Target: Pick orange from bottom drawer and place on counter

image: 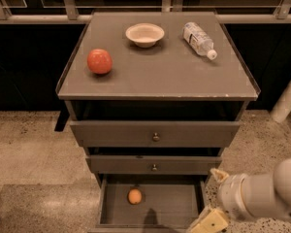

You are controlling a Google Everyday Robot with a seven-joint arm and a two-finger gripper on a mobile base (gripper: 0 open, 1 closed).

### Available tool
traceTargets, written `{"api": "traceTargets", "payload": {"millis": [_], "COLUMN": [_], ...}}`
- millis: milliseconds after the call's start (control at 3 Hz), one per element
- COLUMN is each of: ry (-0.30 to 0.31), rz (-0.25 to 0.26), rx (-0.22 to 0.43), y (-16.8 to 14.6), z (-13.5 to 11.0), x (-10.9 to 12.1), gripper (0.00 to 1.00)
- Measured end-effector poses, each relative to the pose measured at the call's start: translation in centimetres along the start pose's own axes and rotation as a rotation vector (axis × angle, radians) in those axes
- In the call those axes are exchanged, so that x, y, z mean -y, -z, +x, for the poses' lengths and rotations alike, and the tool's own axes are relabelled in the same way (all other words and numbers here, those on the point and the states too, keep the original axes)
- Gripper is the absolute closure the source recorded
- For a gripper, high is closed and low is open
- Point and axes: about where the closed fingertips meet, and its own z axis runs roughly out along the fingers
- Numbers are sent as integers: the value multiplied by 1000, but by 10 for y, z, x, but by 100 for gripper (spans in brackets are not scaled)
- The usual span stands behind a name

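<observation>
The orange point(134, 196) is small, round and pale. It lies on the flat floor of the open bottom drawer point(179, 208), left of the middle. The counter point(165, 67) is the flat grey-brown top of the cabinet. My gripper point(208, 222) is at the lower right, by the drawer's right front corner, on a white arm point(262, 198). It is to the right of the orange and apart from it. Most of it shows, with both beige fingers; only the near finger's end is cut off by the bottom edge.
On the counter are a red-orange apple-like fruit point(99, 61) at the left, a white bowl point(144, 34) at the back middle and a plastic bottle point(199, 40) lying at the back right. The two upper drawers point(155, 136) are slightly pulled out.
</observation>
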Motion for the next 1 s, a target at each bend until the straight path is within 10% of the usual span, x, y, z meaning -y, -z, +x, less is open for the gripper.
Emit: {"api": "traceTargets", "payload": {"millis": [333,1000], "ry": [-31,-65], "rz": [-54,-5], "rx": [49,81], "y": [-76,-89], "z": [18,23], "x": [-14,-2], "gripper": [0,0]}}
